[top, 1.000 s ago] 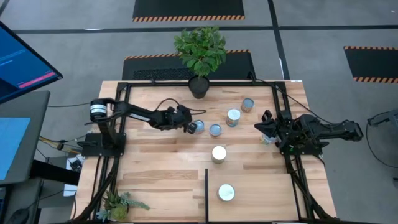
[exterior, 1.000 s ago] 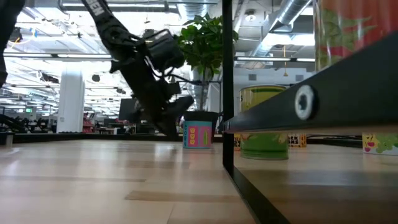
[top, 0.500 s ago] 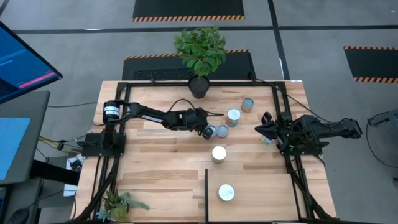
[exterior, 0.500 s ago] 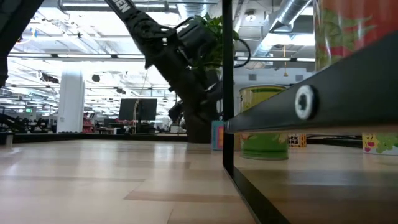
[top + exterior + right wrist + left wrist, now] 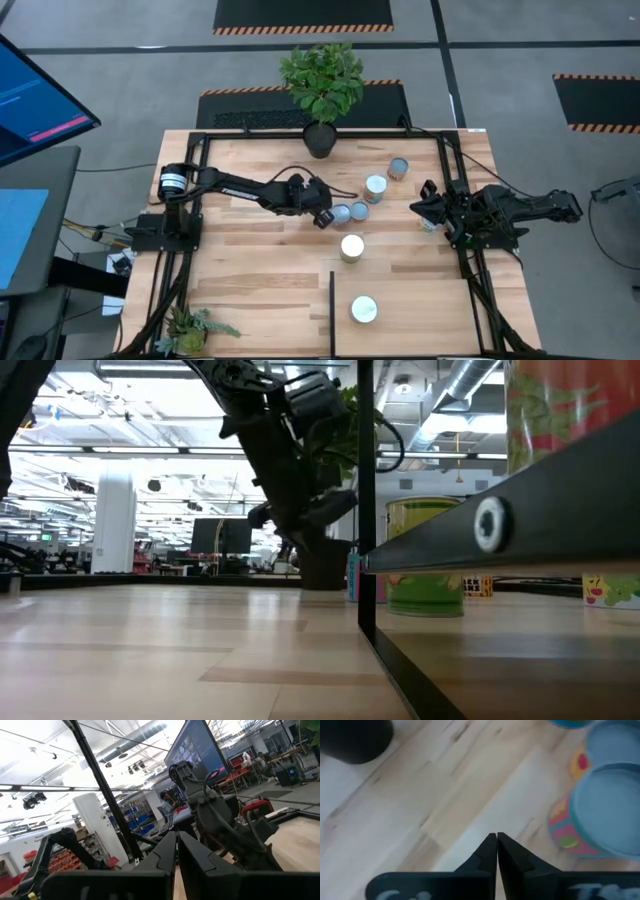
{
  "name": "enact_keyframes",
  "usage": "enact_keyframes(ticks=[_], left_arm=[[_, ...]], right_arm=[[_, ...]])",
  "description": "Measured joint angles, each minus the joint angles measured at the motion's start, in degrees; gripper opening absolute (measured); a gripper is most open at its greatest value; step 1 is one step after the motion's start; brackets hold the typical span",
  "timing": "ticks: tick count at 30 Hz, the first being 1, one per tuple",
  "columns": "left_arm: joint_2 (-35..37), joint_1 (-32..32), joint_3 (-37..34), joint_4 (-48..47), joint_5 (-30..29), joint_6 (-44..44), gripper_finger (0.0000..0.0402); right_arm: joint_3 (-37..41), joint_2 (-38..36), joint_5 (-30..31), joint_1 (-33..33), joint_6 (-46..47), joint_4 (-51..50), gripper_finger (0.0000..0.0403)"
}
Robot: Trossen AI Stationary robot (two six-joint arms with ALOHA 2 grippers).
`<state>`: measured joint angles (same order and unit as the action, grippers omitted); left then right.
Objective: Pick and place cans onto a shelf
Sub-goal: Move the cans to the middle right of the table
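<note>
Several cans stand upright on the wooden table. Two pale-blue-topped cans (image 5: 341,212) (image 5: 359,210) stand side by side at mid-table, and others stand at the far right (image 5: 375,187) (image 5: 398,167) and nearer (image 5: 351,247). One can (image 5: 363,309) stands on the shelf (image 5: 420,315) at the near right. My left gripper (image 5: 322,215) is shut and empty, just left of the nearest blue-topped can (image 5: 607,815) and a little above the table (image 5: 325,510). My right gripper (image 5: 425,205) is slightly open and waits by the table's right edge.
A black plant pot (image 5: 320,138) stands at the far edge behind my left arm. The shelf's black upright bar (image 5: 366,500) and front bar (image 5: 490,525) stand close to the low camera. A small plant (image 5: 190,328) sits at the near left corner.
My left gripper has gone toward the table's right edge, sliding a blue-topped can along the table up beside a second can, which has shifted right too. The gripper has then drawn back a little to the left and risen clear of the can.
</note>
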<state>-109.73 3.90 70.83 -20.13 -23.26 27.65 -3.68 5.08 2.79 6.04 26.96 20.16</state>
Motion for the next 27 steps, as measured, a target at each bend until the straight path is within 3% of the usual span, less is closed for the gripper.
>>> enact_keyframes(ticks=[4, 14, 18, 22, 27], left_arm=[[-0.91, -0.02, 0.04, 2.61, 0.93, -1.26, 0.0], [-7.28, 0.09, 0.04, 18.67, 15.73, -0.84, 0.0], [-7.65, -0.73, 0.76, 23.12, 17.58, -0.56, 0.0], [-6.08, -1.15, 4.29, 17.77, 16.4, -2.65, 0.0], [-2.92, -1.63, 8.55, -0.3, 11.14, -4.73, 0.0]], right_arm=[[0.0, 0.0, 0.0, -0.01, -0.27, -0.02, 0.0046], [0.07, -0.17, 0.02, -0.04, -0.39, -0.43, 0.0046], [0.04, -0.46, 0.01, -0.04, -0.39, -0.26, 0.0046], [0.04, -0.44, 0.02, -0.04, -0.39, 0.77, 0.0046], [-0.42, -0.44, -0.11, -0.04, -1.35, 4.63, 0.0046]])
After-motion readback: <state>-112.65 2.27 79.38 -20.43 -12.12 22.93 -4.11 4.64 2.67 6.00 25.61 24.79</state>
